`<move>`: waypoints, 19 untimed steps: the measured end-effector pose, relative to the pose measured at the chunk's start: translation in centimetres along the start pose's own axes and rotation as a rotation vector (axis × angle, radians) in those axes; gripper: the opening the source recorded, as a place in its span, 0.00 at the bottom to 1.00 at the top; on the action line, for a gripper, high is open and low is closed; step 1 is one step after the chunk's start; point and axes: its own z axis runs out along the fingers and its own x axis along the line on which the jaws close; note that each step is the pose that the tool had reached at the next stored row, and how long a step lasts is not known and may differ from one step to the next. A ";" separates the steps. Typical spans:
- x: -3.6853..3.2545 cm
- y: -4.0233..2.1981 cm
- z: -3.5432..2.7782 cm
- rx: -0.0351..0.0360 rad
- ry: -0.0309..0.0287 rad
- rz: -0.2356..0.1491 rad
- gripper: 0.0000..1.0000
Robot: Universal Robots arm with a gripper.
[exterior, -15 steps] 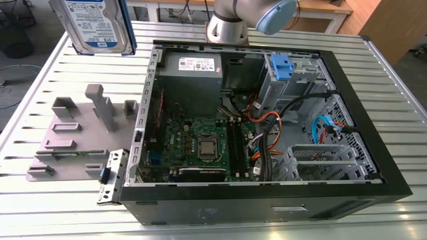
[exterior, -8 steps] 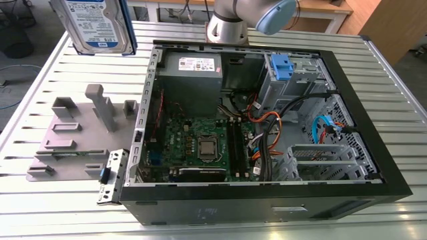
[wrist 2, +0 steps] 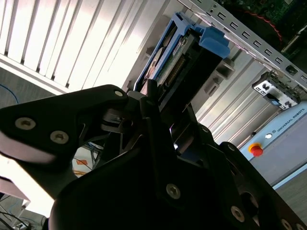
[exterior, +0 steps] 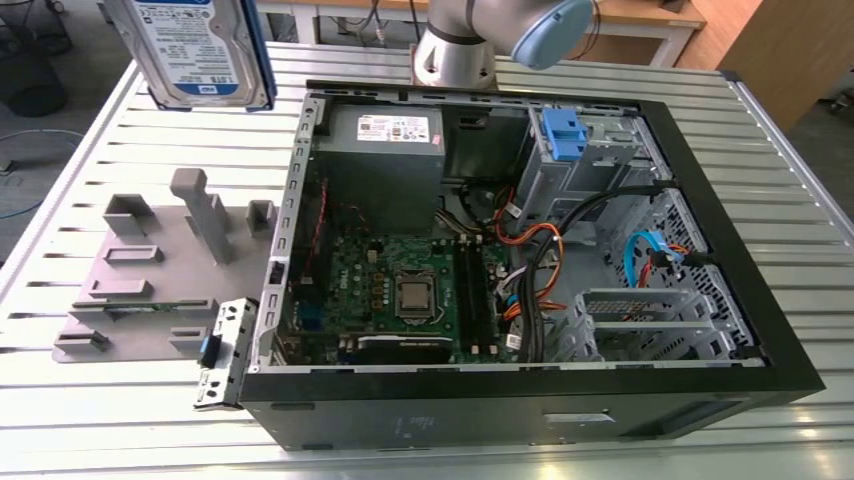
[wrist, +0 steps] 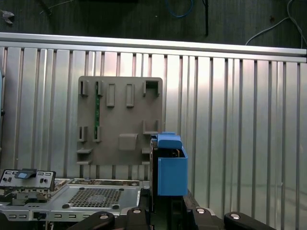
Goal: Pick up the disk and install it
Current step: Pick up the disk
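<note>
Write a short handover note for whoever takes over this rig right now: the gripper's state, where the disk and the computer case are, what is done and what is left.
Gripper: fingers shut on the disk.
Disk: held clear of the slatted table, outside the open computer case, towards the exterior view's left and near the grey fixture plate.
Case: lies open on the table, with a blue bracket in its drive bay.
Done: the pickup.
Left: the install, as the disk is not yet in the case.
</note>
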 end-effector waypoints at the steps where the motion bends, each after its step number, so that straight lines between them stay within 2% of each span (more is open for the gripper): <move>1: 0.00 -0.02 0.00 0.0000 0.0000 0.000 0.35; 19: 0.00 -0.63 -0.01 0.0000 0.0000 0.000 0.35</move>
